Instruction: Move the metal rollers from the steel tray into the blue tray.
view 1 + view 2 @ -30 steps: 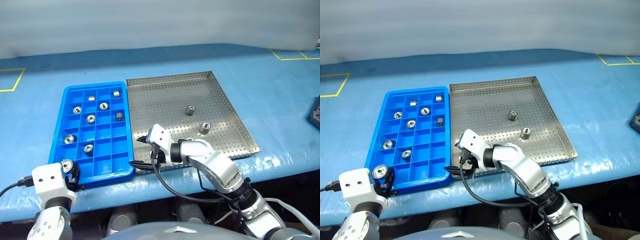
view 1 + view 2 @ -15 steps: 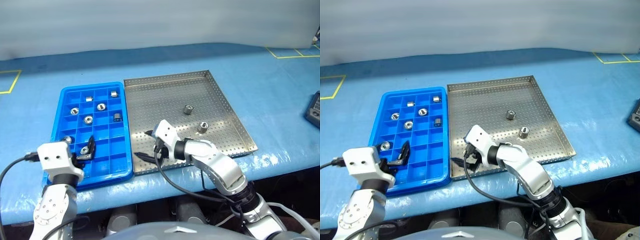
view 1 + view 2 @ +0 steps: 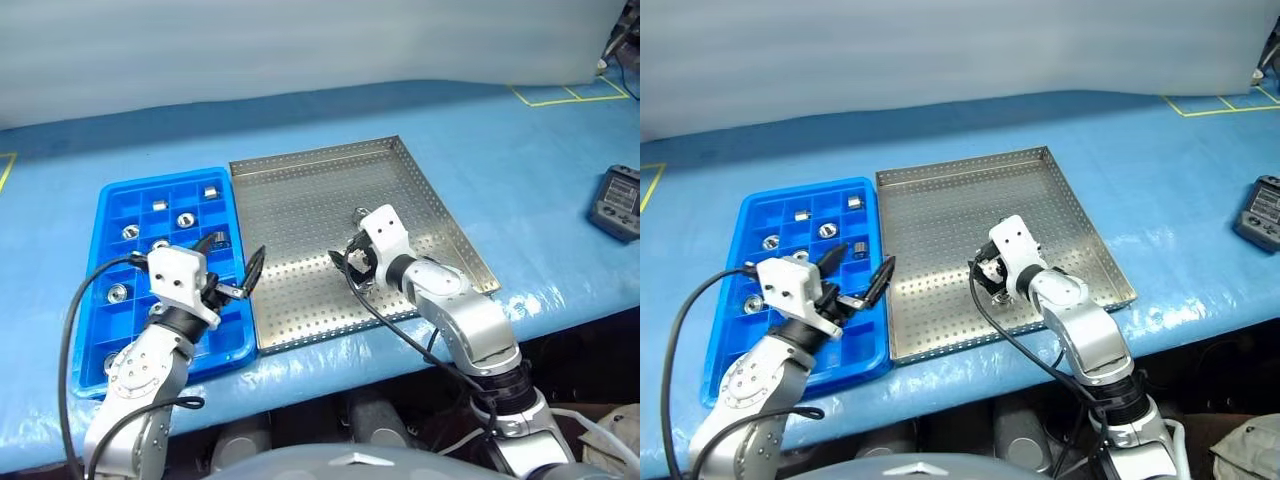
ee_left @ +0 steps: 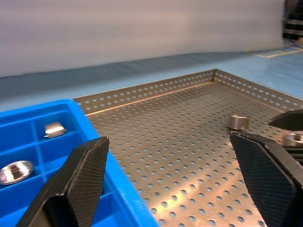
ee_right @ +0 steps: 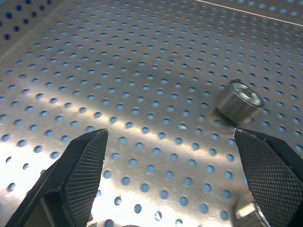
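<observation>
In the head views you had the steel tray (image 3: 340, 235) sitting right beside the blue tray (image 3: 112, 300) on the tabletop (image 3: 520, 150), rims touching or nearly so. Several rollers (image 3: 771, 242) were already in blue compartments. Your left gripper (image 3: 855, 283) hung over the blue tray's inner edge, fingers wide apart, holding nothing. Your right gripper (image 3: 352, 268) was low over the steel tray, also spread and empty, and it hid most of what was left there.

Left wrist view: two rollers still on the perforated floor, one (image 4: 238, 122) clear, the other half behind a black finger.

Right wrist view: one roller (image 5: 238, 101) stood on its end just ahead of the fingers (image 5: 85, 161); another bit of metal at the frame edge was cut off, can't say what.

These look small, hard, smooth and prone to rolling, so I'd pinch across the round side.
</observation>
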